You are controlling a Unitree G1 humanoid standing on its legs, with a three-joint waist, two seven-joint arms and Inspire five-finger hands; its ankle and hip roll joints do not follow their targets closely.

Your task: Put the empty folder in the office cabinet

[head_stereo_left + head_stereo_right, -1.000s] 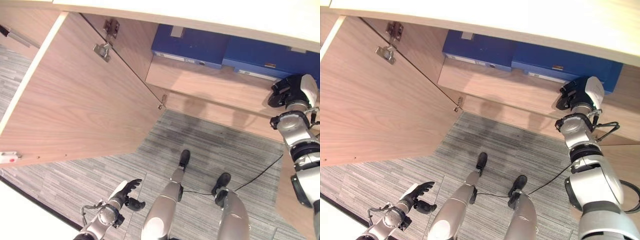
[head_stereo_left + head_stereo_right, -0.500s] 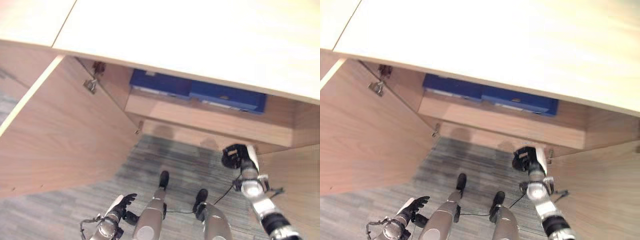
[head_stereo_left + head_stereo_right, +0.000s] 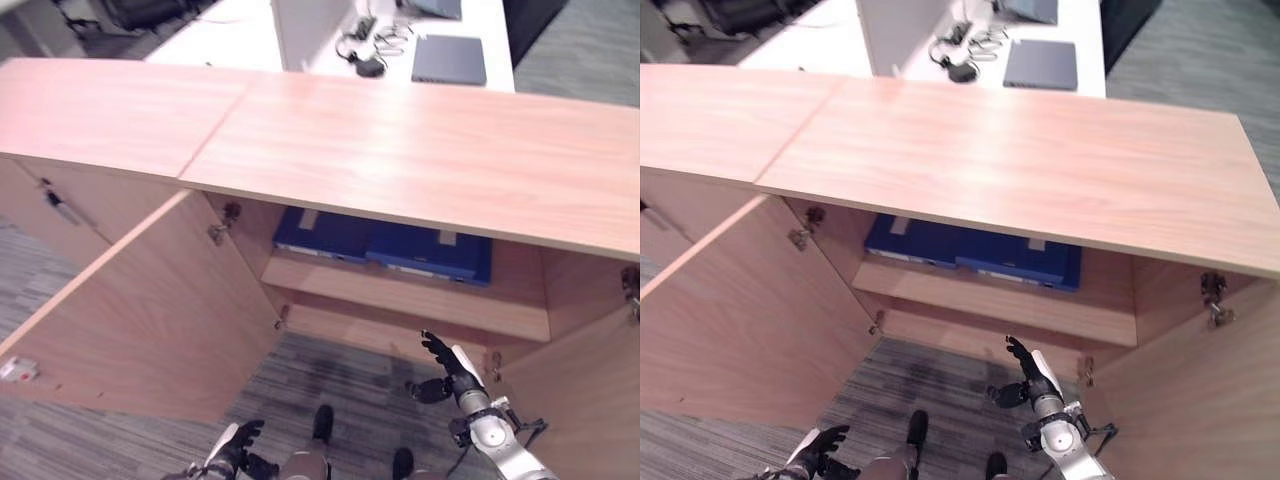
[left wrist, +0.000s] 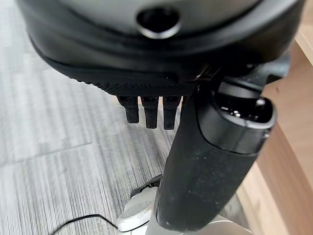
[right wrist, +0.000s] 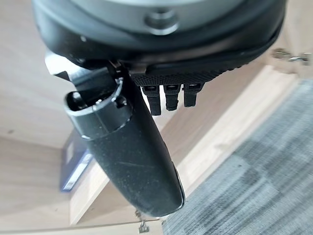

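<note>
- Cabinet (image 3: 420,160): both doors stand open; left door (image 3: 150,320) swung wide, right door (image 3: 590,400) at the view's right edge; wooden top bare.
- Folders (image 3: 385,245): two blue ones lie flat side by side on the inner shelf (image 3: 400,295); I judge the task's folder to be one of these, already inside; which one, I cannot tell.
- Right hand (image 3: 447,367): hangs in front of the cabinet's lower opening, near the right door's hinge; fingers straight and spread, holding nothing.
- Left hand (image 3: 236,447): low over the carpet (image 3: 330,375), beside the left door; fingers relaxed and apart, empty.
- Step in hand, my judgement: placing is done, closing the doors is what remains.
- Method: I would bring each open palm to its door's outer face, push near the free edge, slowly; keep fingers clear of the hinge side (image 3: 222,222); check that no folder edge overhangs the shelf before the doors meet.
</note>
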